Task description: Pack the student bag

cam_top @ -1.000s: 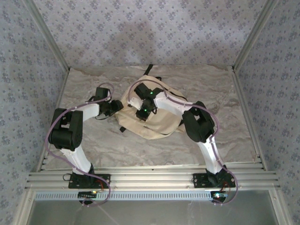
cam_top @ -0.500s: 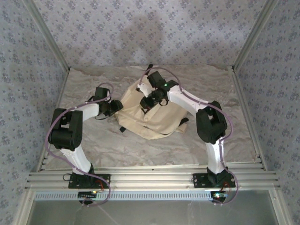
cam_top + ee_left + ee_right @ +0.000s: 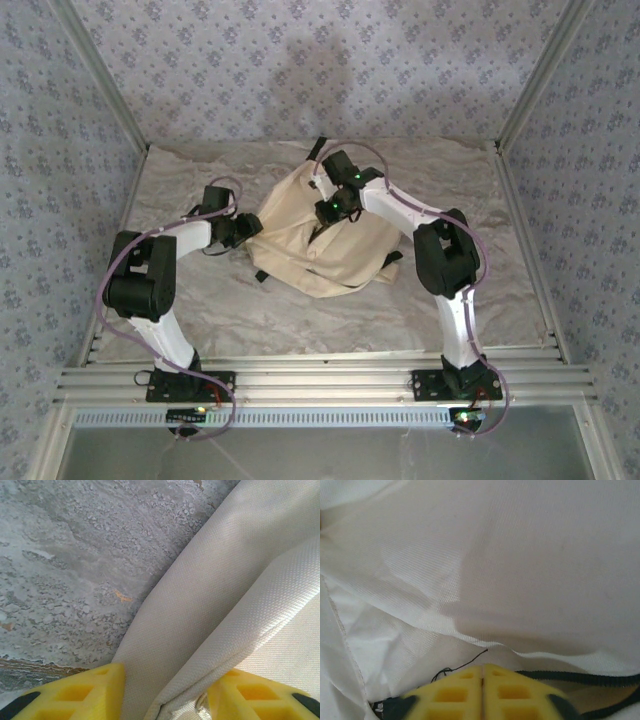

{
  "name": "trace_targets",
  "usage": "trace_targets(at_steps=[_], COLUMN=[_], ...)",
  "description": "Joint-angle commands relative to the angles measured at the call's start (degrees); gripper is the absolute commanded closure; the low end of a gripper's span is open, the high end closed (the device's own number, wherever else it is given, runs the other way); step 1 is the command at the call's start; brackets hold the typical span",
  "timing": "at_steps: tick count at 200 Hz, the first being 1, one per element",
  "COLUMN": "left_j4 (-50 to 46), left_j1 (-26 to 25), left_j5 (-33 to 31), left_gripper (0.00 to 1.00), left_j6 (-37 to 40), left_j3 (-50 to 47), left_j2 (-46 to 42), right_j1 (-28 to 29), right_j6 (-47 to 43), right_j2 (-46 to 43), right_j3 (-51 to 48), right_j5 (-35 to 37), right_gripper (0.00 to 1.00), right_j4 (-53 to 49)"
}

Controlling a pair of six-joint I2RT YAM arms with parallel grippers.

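A: Floral wallpaper on three sides, a marbled table (image 3: 200, 300) underneath. Where is the student bag (image 3: 300, 255)?
B: Centre of the overhead view, slumped flat on the table.
A: Left gripper (image 3: 165, 692)?
B: Half open around a fold of cream fabric at the bag's left edge.
A: Right gripper (image 3: 481, 675)?
B: Fingers pressed together, grasping nothing I can make out, nosed into pale cloth beside a black strap (image 3: 580, 677).
A: The step?
B: Opening the bag's mouth, I'd judge. Next it needs a hold on the flap or zipper. What's inside the bag, I cannot tell.
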Motion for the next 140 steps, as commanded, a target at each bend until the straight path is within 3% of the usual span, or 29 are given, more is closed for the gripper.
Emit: trace_targets(at_steps=[1,31,84,140], left_j4=[-1.4,-1.2,-1.4,-1.2], left_j1=[0.4,0.4,0.4,0.4], left_j5=[0.7,0.8,1.0,1.1], left_gripper=[0.52,0.52,0.52,0.52], left_j6=[0.6,0.6,0.6,0.4], left_j3=[1.3,1.4,1.2,1.2], left_j2=[-1.3,-1.3,-1.6,-1.7], right_j1=[0.8,3.3,9.1,13.6], right_j6=[3.0,6.3,4.3,-2.5], right_j2=[-2.1,-4.7,-3.6,4.3], right_j3=[1.2,0.4,1.3,9.8], right_j5=[1.7,2.3,6.2,16.7], right_gripper=[0.64,0.54,0.54,0.54], right_j4=[-2.4,-3.2,-4.1,-10.4])
